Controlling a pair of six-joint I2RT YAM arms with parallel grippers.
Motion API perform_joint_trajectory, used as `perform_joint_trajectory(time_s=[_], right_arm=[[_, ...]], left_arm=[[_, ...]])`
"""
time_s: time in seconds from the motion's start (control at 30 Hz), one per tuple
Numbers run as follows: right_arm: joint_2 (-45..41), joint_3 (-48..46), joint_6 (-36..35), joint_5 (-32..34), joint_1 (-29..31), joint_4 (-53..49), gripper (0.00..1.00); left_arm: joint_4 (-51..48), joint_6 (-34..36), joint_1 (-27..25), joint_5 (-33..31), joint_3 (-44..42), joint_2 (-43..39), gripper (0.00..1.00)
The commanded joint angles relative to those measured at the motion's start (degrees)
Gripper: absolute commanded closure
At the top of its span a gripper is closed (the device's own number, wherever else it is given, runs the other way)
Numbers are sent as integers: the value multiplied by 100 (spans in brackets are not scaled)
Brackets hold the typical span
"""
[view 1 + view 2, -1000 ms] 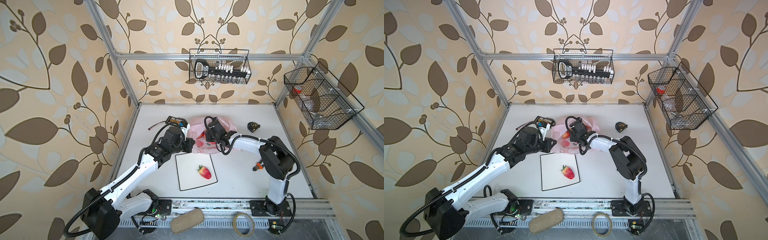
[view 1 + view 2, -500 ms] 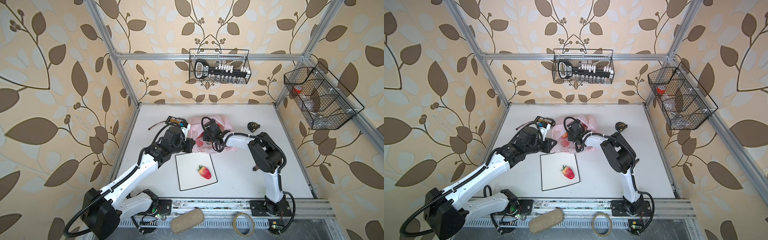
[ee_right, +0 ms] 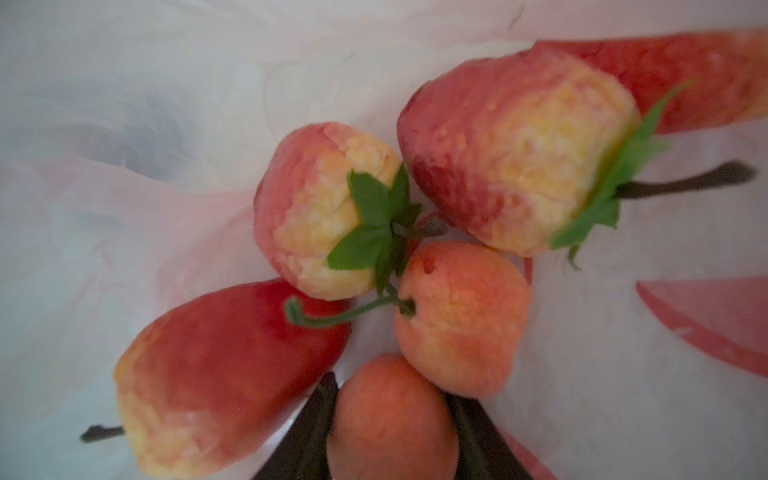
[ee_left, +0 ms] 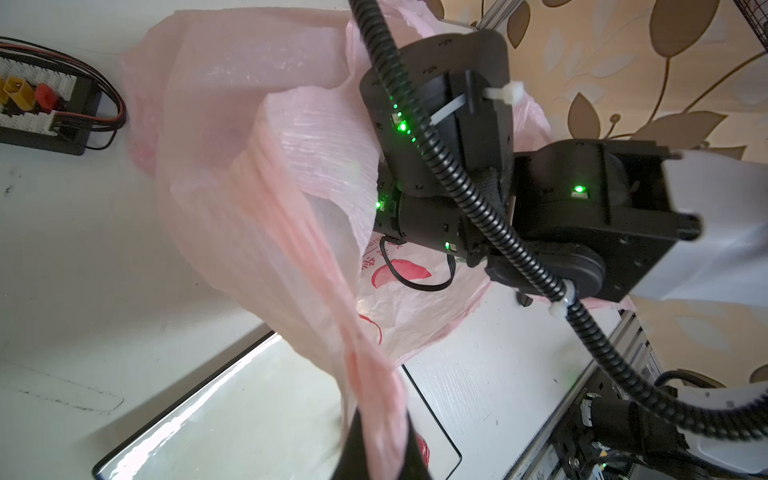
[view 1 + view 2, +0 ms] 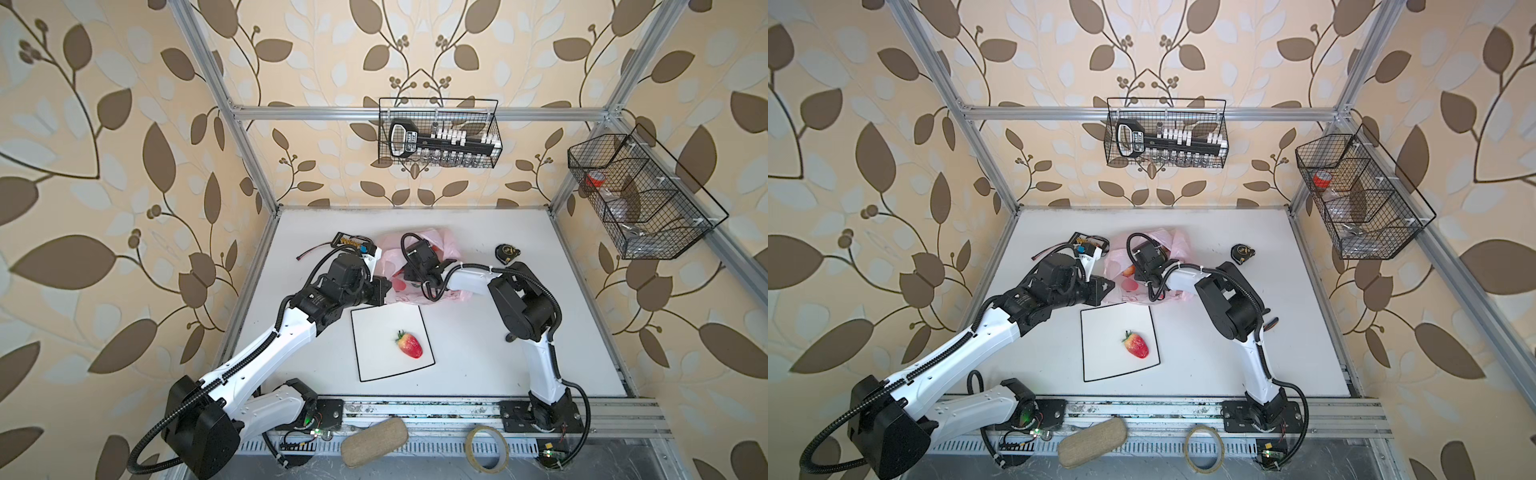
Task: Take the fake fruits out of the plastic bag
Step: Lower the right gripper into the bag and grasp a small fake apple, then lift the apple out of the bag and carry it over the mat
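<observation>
Beige wallpaper (image 5: 124,124) printed with large brown leaves and pale vines lines the walls on three sides of a white tabletop (image 5: 478,365). The table is enclosed by silver metal posts (image 5: 235,124) and a crossbar (image 5: 311,113). A black wire basket (image 5: 440,101) hangs from the crossbar at the back wall. A second, divided wire basket (image 5: 582,162) hangs along the frame on the right side. A grey metal rail (image 5: 436,409) runs along the table's front edge. The light is soft and even, and shadows on the tabletop are faint.

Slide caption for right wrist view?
Right gripper with jaws flanking a small orange fruit among other fake fruits inside the plastic bag.
</observation>
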Motion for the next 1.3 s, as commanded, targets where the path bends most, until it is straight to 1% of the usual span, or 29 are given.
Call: perform_joint_trajectory(time_s=[0.0,0.2,0.33,0.47,0.57,0.7,0.83,0.93,1.1,1.2,1.27], right_arm=[[-22,69,4,-8,-18,-86,64],[-682,-377,-68,-69,-6,34,74],[-1217,-786,-103,-161,-5,36,77],[-1850,-1267,-248,-149,20,-40,77],[-2350,-1628,-504,-162,28,-107,78],[-2980,-2091,-867,-410,34,-87,77],[-3449,-2335,-1075,-673,73,-140,78],[-3728,-2456,-1144,-799,82,-156,78],[-3960,-2679,-1188,-1023,82,-139,78],[-4024,-2875,-1444,-1374,83,95,77],[-4059,-3031,-1845,-1632,91,285,77]], left_arm=[[173,129,27,28,122,-7,100],[168,8,27,-122,81,-42,100],[180,-74,27,-256,23,-60,100],[229,-94,27,-267,15,-50,100],[273,-111,28,-309,23,-51,100],[320,-128,27,-314,39,-34,100],[338,-120,27,-358,93,8,100],[381,-115,27,-367,93,19,100],[466,-133,27,-352,93,69,100],[530,-146,27,-324,118,114,100],[564,-146,27,-313,168,165,100]])
